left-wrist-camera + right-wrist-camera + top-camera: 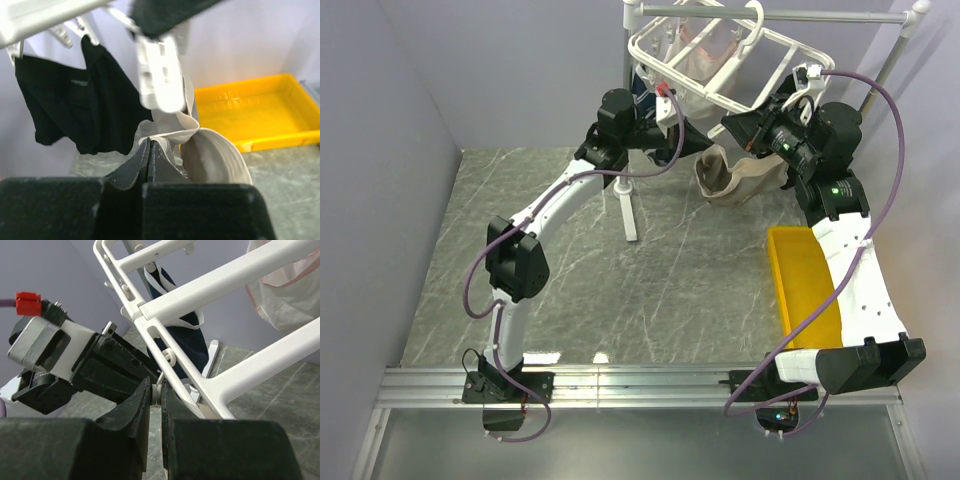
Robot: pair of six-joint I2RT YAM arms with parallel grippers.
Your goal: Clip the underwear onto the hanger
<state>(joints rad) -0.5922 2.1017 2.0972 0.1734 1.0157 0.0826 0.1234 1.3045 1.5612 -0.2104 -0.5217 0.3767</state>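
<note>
Our left gripper (150, 146) is fully closed, pinching a fold of the underwear (215, 157) at its beige waistband. The taupe briefs hang from that grip just below the near side of the hanger (225, 277), with the yellow tray (260, 110) on the table to their right. Our right gripper (156, 390) is nearly closed, its fingers squeezing a white clip (160, 75) that dangles from a hanger bar just above the waistband. We see a black garment (85, 105) clipped up further right, and navy briefs (180, 320) hanging on the far side.
</note>
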